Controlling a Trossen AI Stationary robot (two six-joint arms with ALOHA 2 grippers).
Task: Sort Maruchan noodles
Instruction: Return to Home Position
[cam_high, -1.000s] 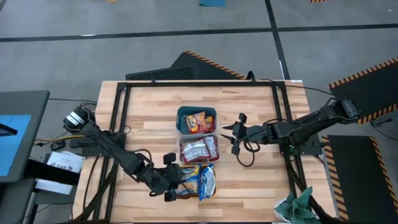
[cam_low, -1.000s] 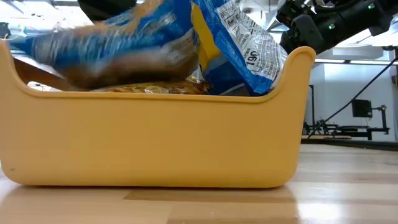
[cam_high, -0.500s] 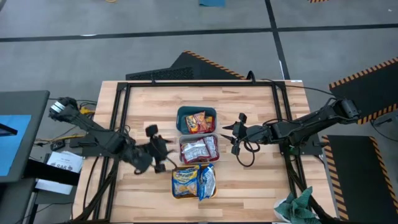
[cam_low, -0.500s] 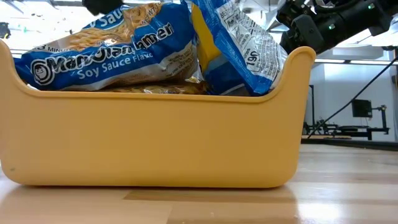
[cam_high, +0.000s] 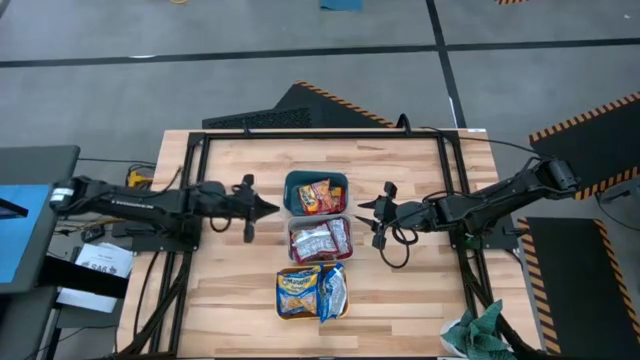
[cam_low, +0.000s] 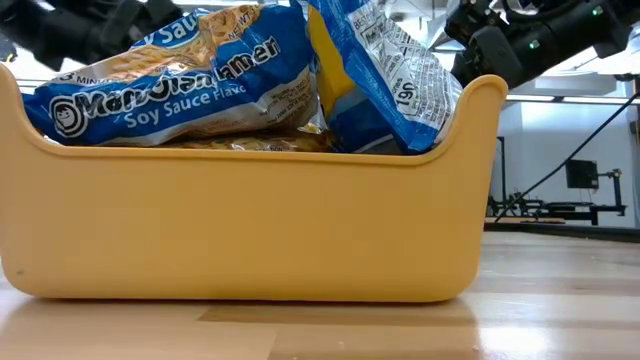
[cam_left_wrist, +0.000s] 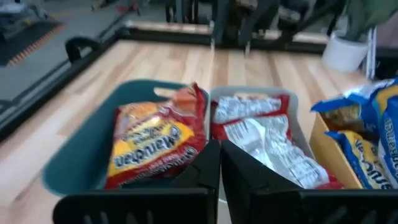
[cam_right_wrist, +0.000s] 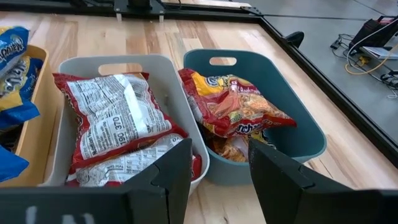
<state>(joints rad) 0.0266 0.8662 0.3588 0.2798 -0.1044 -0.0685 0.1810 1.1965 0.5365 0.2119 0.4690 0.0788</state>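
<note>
Three bins stand in a row at mid-table. The teal bin (cam_high: 296, 180) holds red-orange packets (cam_high: 316, 196) (cam_left_wrist: 155, 146) (cam_right_wrist: 239, 112). The white bin (cam_high: 291, 240) holds silver-white packets (cam_high: 320, 240) (cam_right_wrist: 112, 118). The orange bin (cam_low: 250, 220) holds yellow-and-blue packets (cam_high: 312, 290) (cam_low: 180, 85), one standing on edge against its wall. My left gripper (cam_high: 262, 208) (cam_left_wrist: 220, 162) is shut and empty, just left of the teal bin. My right gripper (cam_high: 372, 218) (cam_right_wrist: 219, 163) hovers open and empty, right of the teal and white bins.
A green rag (cam_high: 480, 330) lies at the table's near right corner. Black frame rails (cam_high: 200, 190) run along the table's sides and far edge. A dark cable loop (cam_high: 395, 250) lies by the right gripper. Bare wood shows left and right of the bins.
My left gripper has drawn back from the orange bin and moved toward the table's far edge, ending beside the teal bin. The yellow-and-blue packet it was at, blurred a second ago, now lies still on top in the orange bin.
</note>
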